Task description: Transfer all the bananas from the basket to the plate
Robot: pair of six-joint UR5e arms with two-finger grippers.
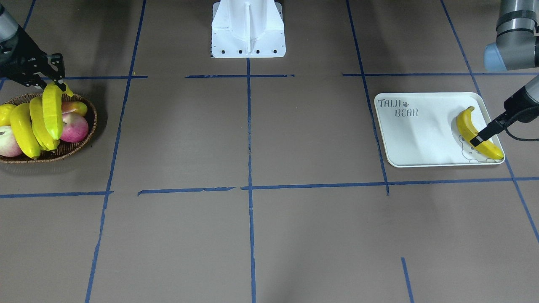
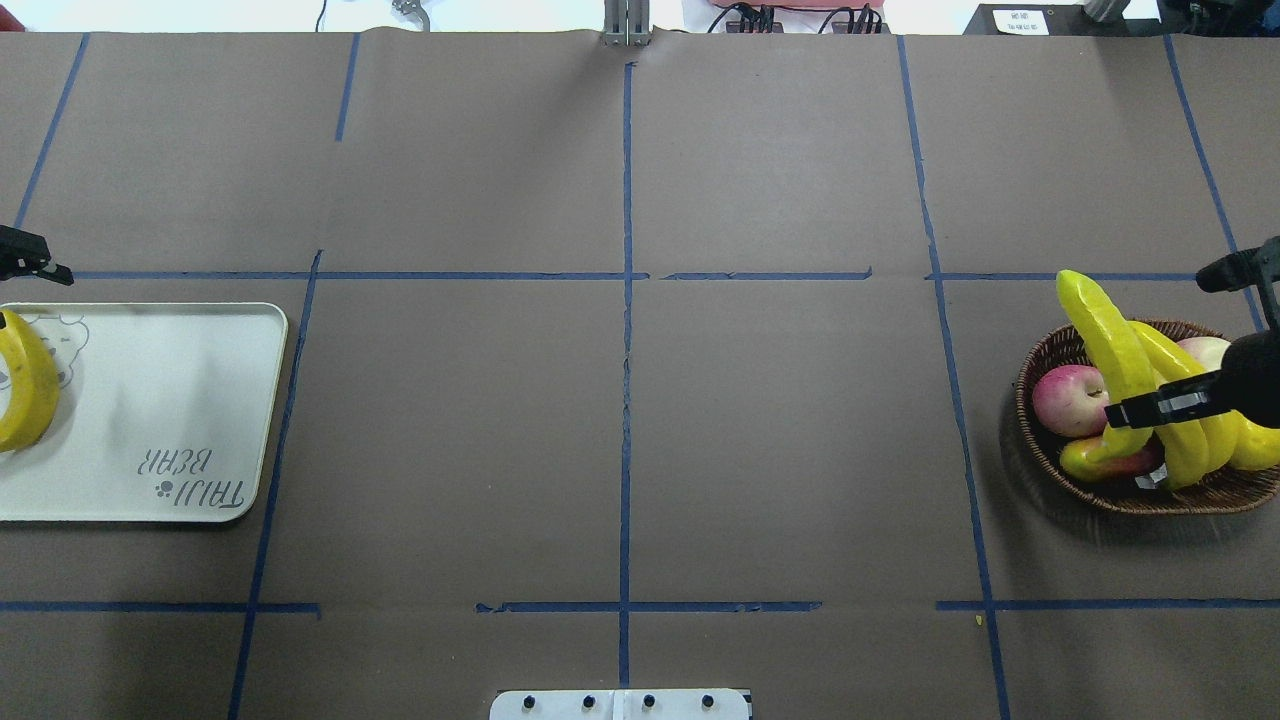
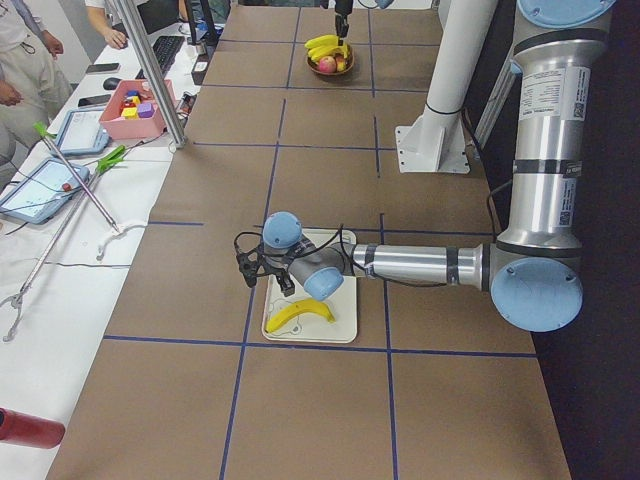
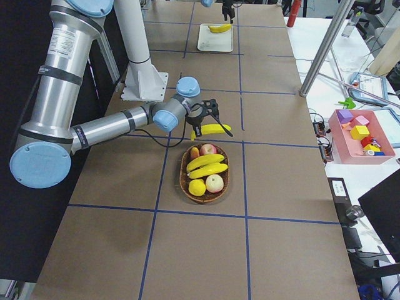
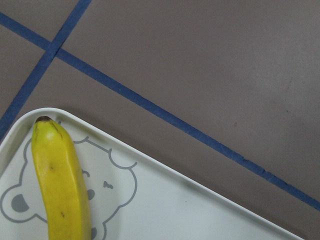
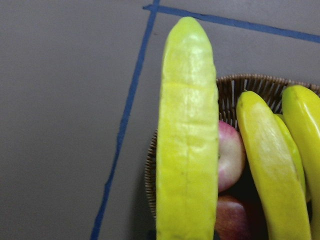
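Right gripper (image 1: 54,82) is clamped on one end of the lifted banana (image 1: 52,111), which hangs clear above the basket (image 1: 90,126). Its long axis runs close to level, straight out from the fingers, free tip pointing away from the robot's base toward the operators' side. From the right wrist camera that tip passes over the wicker rim and out above the bare table.

Left gripper (image 3: 264,280) hovers over the outer end of the plate (image 1: 417,134), jaws spread and holding nothing. One finger crosses in front of the plated banana (image 1: 464,122) in the front-facing view; contact cannot be confirmed.

The plated banana lies flat on the bear drawing, long axis across the plate's short side, dark tip near a rounded corner. It is the only item on the plate.

The basket holds three bananas (image 1: 23,128), side by side and roughly parallel to the lifted one. Around them sit two reddish apples (image 1: 76,127), a round yellow fruit (image 1: 4,113) and a red-and-yellow fruit (image 1: 76,108).

Basket and plate stand well apart at opposite ends of the brown table, which is gridded with blue tape (image 1: 249,126). The white pedestal (image 1: 248,29) stands between them at the robot's side.
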